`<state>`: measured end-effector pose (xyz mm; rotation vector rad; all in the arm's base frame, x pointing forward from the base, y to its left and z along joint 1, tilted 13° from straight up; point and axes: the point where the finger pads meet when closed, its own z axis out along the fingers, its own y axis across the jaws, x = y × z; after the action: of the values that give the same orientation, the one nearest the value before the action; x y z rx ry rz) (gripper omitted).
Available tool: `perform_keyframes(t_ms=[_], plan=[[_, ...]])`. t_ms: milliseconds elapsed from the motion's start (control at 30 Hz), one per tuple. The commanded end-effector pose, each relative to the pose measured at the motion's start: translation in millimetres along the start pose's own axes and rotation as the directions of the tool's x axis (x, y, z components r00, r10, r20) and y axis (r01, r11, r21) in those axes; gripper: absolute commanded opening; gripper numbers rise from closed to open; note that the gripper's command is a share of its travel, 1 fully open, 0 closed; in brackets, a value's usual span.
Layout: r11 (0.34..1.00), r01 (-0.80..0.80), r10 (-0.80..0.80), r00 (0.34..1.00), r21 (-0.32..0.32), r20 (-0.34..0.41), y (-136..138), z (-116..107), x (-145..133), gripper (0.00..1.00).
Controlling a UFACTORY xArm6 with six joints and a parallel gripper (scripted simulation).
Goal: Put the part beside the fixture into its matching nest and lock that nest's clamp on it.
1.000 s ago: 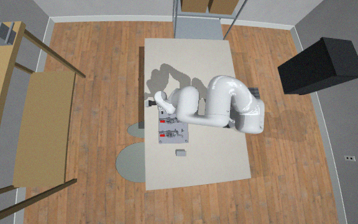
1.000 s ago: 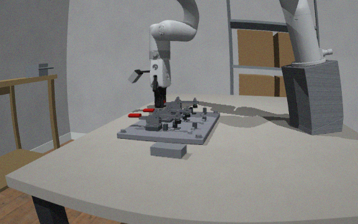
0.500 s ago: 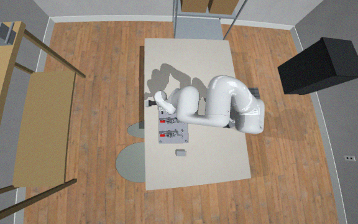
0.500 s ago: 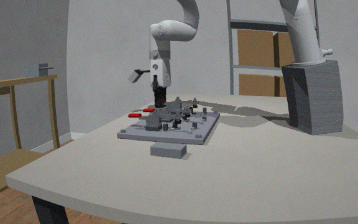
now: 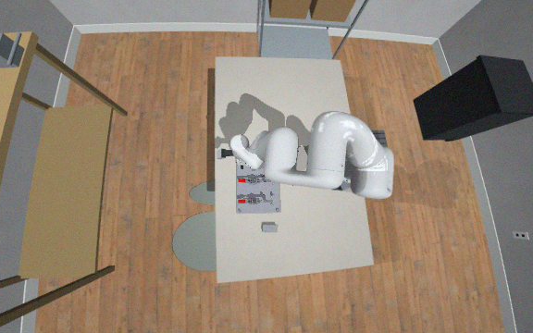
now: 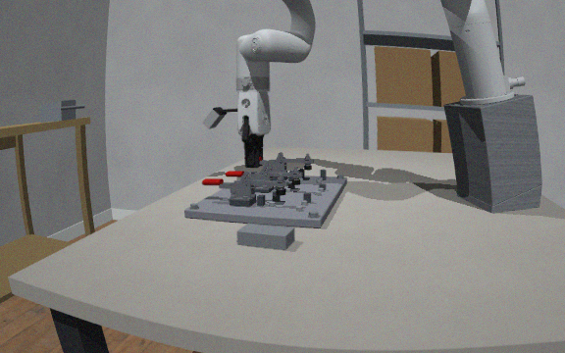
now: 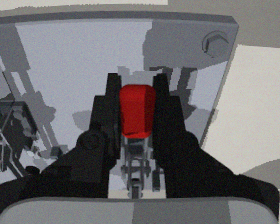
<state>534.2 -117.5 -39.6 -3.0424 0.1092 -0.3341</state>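
On a pale worktop (image 6: 371,275) in a room with a wood floor, everything is placed here relative to the grey fixture plate (image 6: 329,198) that lies flat near the worktop's left edge as seen from above.

The white xArm (image 5: 336,148) is the largest thing. Its grey pedestal (image 6: 495,152) stands well to the right of the fixture plate in the exterior view, and the arm arches over and comes straight down at the plate's far end.

Beyond the plate, against the back wall, a metal shelf rack (image 6: 362,74) holds brown cardboard boxes (image 6: 402,75). To the left of the plate, off the worktop, stands a wooden frame (image 6: 83,162).

The fixture plate carries three dark toggle clamps side by side, with small posts and blocks around them. Two red handles (image 6: 212,181) reach out past the plate's left edge, apart from each other.

The grey rectangular part (image 6: 265,236) lies flat on the worktop just in front of the plate's near edge, outside every nest, not touching the plate.

The black tool (image 7: 136,112) points down at the plate's far end. Its fingers are closed narrowly on the third clamp's red handle (image 7: 138,111), which fills the gap between them in the wrist view.
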Motion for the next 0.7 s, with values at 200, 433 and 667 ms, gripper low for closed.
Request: perform_keyframes(t_ms=[200,433,667], plan=[[1.0,0.0,0.0,1.0,-0.001,-0.004,0,-7,-1,0.0],[1.0,0.0,0.0,1.0,-0.001,-0.004,0,-13,-6,0.0],[1.0,0.0,0.0,1.0,-0.001,-0.004,0,-17,-10,0.0]])
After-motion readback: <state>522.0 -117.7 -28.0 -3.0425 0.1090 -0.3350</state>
